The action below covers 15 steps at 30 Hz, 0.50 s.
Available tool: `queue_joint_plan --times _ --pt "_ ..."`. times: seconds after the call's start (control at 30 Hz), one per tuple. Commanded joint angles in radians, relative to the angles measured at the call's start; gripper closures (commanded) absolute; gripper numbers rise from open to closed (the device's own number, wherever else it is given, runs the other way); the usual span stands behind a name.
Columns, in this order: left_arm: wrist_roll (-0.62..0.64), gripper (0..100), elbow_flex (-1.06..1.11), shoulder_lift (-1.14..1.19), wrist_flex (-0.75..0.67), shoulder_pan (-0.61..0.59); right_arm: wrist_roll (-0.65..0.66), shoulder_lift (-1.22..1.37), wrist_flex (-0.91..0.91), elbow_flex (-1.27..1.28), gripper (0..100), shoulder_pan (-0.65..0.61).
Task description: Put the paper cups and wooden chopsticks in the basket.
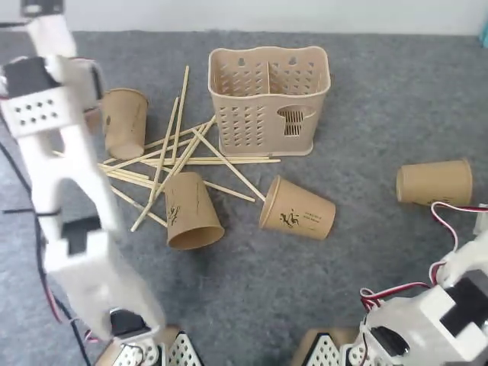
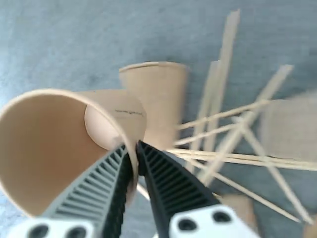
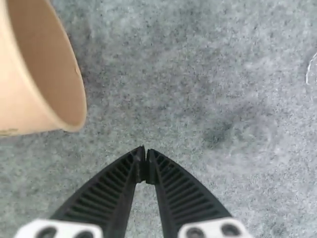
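we're on a cup pick: left gripper (image 2: pixel 132 147) is pinched shut on the rim of a paper cup (image 2: pixel 44 148) already lifted well above the table. all cups and sticks sit outside the basket (image 1: pixel 229 130). next: carry over the basket, release. right gripper (image 3: pixel 145 157) is closed on nothing, over carpet (image 3: pixel 208 74) beside the right-hand cup (image 3: pixel 34 74).
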Motion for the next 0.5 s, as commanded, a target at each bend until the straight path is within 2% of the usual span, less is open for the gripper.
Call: queue_joint_plan --times 0.0,0.2,0.47 --pt "0.054 99 0.062 -0.256 0.035 0.129 -0.009 -0.018 0.008 -0.008 99.1 -0.004" --pt "0.11 99 0.059 -0.41 0.018 0.358 -0.006 -0.019 -0.001 0.06 99.1 -0.053" --pt "0.114 99 -0.077 -0.423 -0.061 0.649 -0.011 -0.018 -0.007 0.117 99.1 -0.097"
